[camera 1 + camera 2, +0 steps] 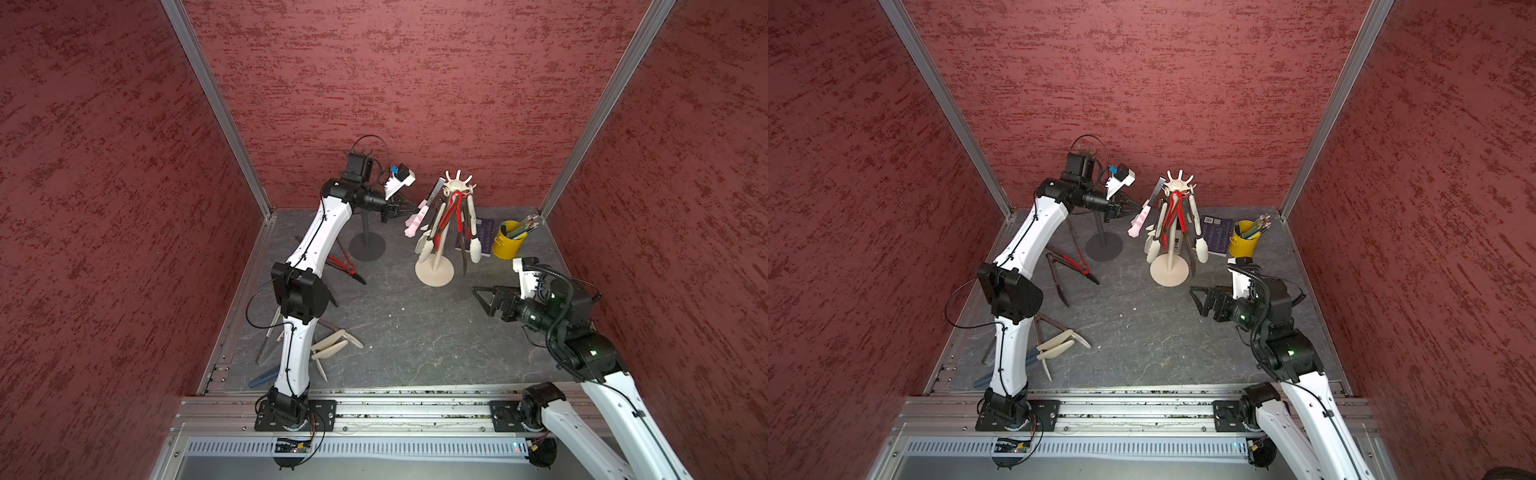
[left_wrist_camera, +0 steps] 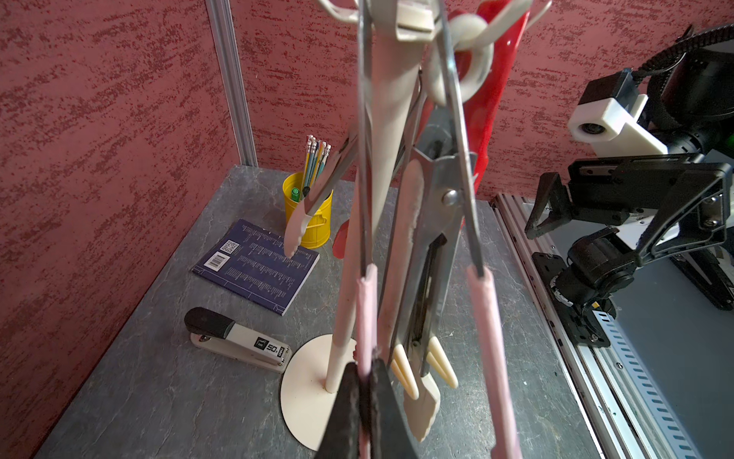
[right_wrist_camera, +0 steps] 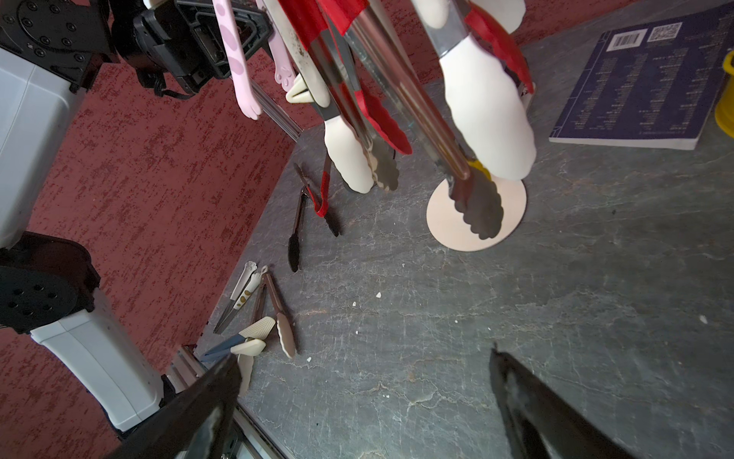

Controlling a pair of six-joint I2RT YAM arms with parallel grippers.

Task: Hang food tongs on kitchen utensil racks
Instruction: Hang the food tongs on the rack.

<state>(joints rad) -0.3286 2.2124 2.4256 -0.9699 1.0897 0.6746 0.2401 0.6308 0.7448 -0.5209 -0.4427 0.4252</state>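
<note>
Pink-tipped metal tongs (image 1: pixel 419 217) pinched in L claw (image 2: pixel 365 401) by cream rack (image 1: pixel 432 276); R claw (image 1: pixel 482 301) wide.

1. A robot test cell of the laboratory kind is shown.
2. The space is closed on three sides by red textured panels (image 1: pixel 374 83), which are framed by bare aluminium posts (image 1: pixel 216 104).
3. The left arm (image 1: pixel 320 232) and the right arm (image 1: pixel 590 353) are bolted to a metal rail (image 1: pixel 395 409) along the front of a grey stone-look worktop (image 1: pixel 415 332).
4. A slotted cable duct (image 1: pixel 374 448) and an exposed circuit board (image 1: pixel 291 448) are seen below the rail.
5. A camera in a white housing (image 2: pixel 611 123) is carried at a wrist.
6. Kitchen and office props are mixed: food tongs (image 1: pixel 332 347), a cream-white rack (image 1: pixel 434 272), a dark grey rack (image 1: pixel 367 249), a stapler (image 2: pixel 238 341), a booklet (image 2: pixel 258 266) and a yellow cup (image 1: pixel 508 245) of pencils.
</note>
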